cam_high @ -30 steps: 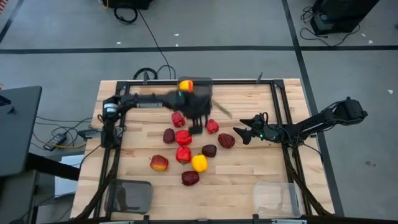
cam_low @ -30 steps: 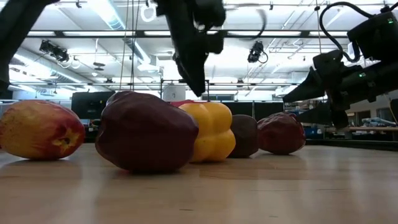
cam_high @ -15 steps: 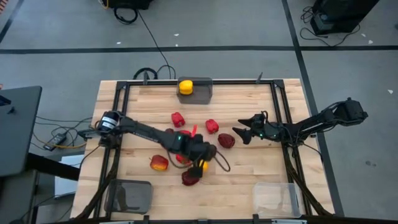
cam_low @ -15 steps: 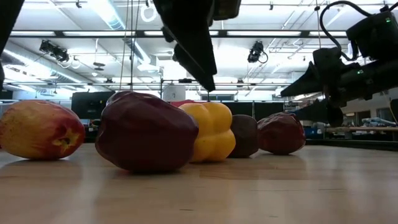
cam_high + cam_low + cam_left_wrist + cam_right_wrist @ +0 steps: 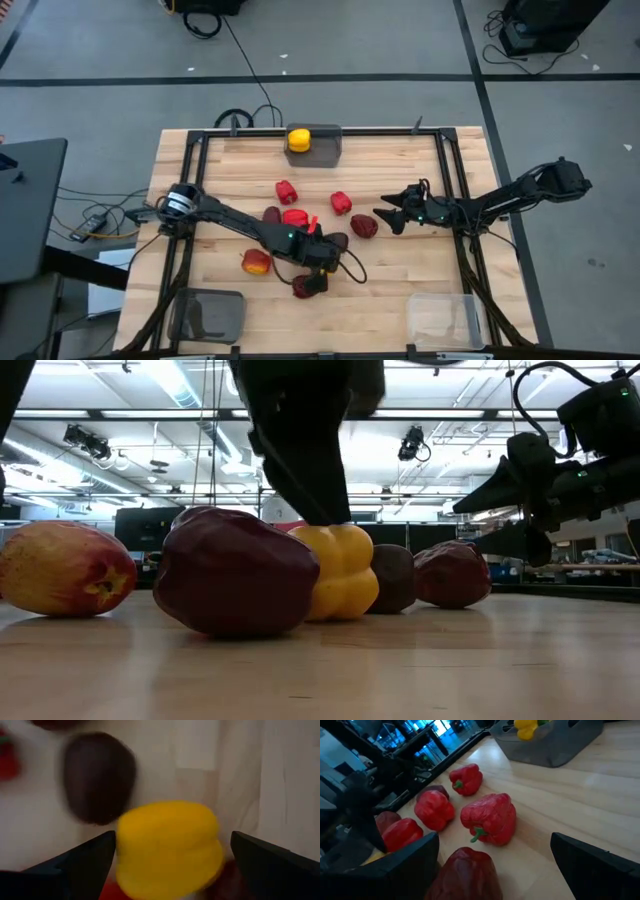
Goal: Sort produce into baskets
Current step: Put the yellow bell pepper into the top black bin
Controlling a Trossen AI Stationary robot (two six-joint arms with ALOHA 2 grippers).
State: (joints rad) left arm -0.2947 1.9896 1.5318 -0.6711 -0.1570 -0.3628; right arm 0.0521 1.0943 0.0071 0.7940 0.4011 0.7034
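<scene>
My left gripper (image 5: 318, 260) is open and low over a yellow pepper (image 5: 167, 847) on the table, one finger on each side of it; in the low view the gripper (image 5: 320, 510) stands right above this pepper (image 5: 338, 570). A second yellow pepper (image 5: 298, 139) lies in the dark grey basket (image 5: 330, 150) at the far edge. My right gripper (image 5: 388, 214) is open and hovers beside a dark maroon fruit (image 5: 363, 226), which also shows in the right wrist view (image 5: 465, 872). Red peppers (image 5: 286, 190) (image 5: 341, 203) (image 5: 295, 218) and other maroon fruits (image 5: 271, 215) (image 5: 305, 286) lie mid-table.
A red-orange fruit (image 5: 256, 262) lies left of my left gripper. A second dark grey basket (image 5: 210, 315) stands at the near left corner and a clear basket (image 5: 445, 320) at the near right. Bare wood lies between them and toward the right edge.
My left gripper has swung from beside the far basket toward the table's near edge and has come down over the yellow pepper on the table, its fingers now on either side of it. The produce lies where it was.
</scene>
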